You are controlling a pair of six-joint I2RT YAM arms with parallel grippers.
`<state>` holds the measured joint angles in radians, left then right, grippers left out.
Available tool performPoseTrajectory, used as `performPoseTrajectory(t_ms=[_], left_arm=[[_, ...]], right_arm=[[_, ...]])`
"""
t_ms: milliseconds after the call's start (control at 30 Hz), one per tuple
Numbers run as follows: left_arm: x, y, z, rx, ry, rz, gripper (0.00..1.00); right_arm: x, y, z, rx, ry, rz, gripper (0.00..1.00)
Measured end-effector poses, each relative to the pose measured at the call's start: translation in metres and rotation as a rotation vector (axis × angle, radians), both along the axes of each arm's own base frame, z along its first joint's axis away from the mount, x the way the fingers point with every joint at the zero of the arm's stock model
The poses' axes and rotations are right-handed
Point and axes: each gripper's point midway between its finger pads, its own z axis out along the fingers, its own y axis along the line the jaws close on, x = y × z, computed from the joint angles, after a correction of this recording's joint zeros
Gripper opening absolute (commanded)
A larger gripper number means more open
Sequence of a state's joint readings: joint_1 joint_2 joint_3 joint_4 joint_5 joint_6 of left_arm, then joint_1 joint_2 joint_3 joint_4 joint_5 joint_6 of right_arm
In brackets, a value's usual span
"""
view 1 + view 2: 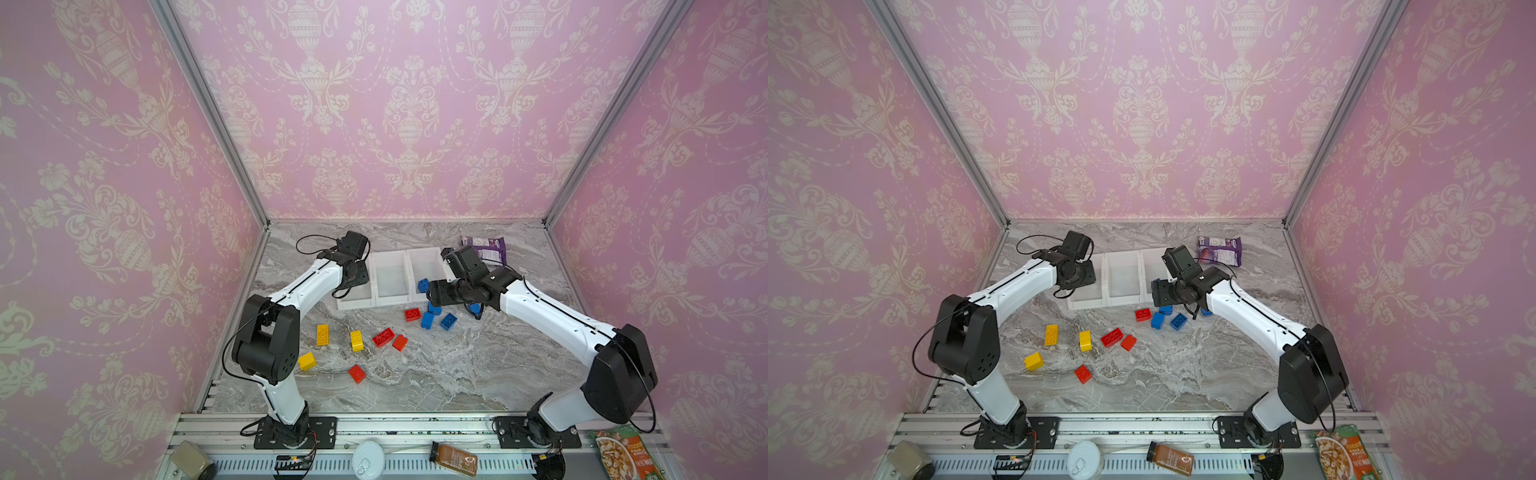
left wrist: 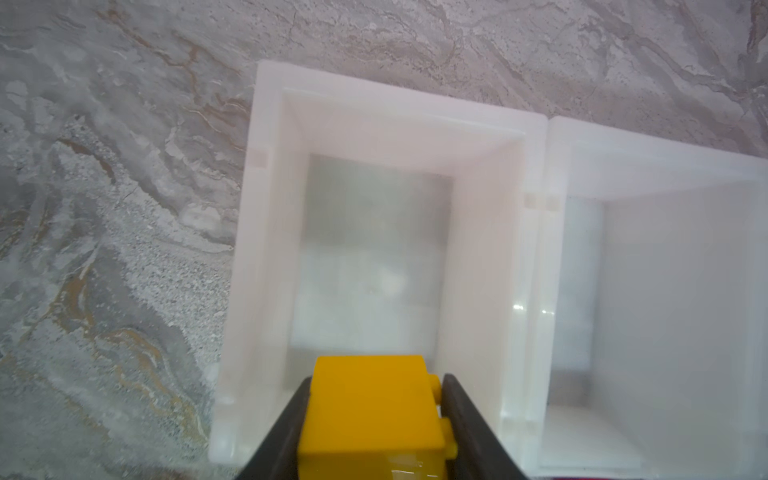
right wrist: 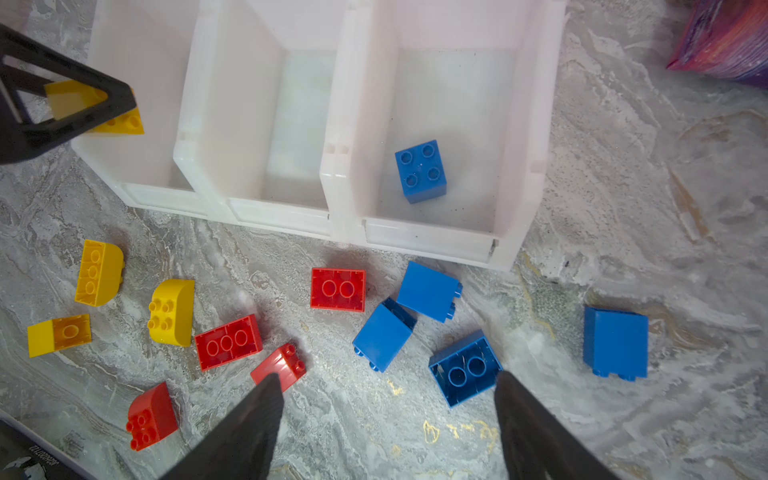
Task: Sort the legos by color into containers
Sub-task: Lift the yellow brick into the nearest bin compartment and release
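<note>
Yellow lego (image 2: 370,415) clamped in L tool (image 2: 378,378), over end bin (image 2: 266,166) w/in edges, R tool (image 3: 388,376) apart

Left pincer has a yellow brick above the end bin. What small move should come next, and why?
Probably open the left pincer and let the yellow brick drop. The wrist view shows it clamped between the jaws above the left bin, and that bin's floor looks bare. The one binned blue brick lies in the right bin, so colours stay apart.

White arms (image 1: 307,284), black joints (image 1: 266,336)
</note>
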<state>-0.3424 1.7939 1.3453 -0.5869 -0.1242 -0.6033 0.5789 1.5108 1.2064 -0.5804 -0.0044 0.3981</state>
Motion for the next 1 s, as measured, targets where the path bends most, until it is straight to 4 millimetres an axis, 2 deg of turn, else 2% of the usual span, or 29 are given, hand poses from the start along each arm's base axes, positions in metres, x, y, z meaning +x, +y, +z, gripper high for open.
performPoseTrajectory(t_ms=[200, 367, 500, 1000], left_arm=[[0.004, 0.001, -0.031, 0.009, 0.060, -0.005, 0.33], [0.006, 0.002, -0.032, 0.003, 0.057, -0.003, 0.44], [0.007, 0.002, -0.031, 0.003, 0.054, -0.008, 0.49], [0.007, 0.002, -0.030, 0.002, 0.050, -0.010, 0.59]], right_arm=[[-0.002, 0.000, -0.001, 0.005, 0.006, -0.010, 0.82], [-0.003, 0.001, -0.001, 0.007, 0.008, -0.009, 0.82], [-0.003, 0.001, -0.001, 0.009, 0.009, -0.012, 0.82], [-0.006, 0.006, -0.008, 0.008, 0.031, -0.020, 0.82]])
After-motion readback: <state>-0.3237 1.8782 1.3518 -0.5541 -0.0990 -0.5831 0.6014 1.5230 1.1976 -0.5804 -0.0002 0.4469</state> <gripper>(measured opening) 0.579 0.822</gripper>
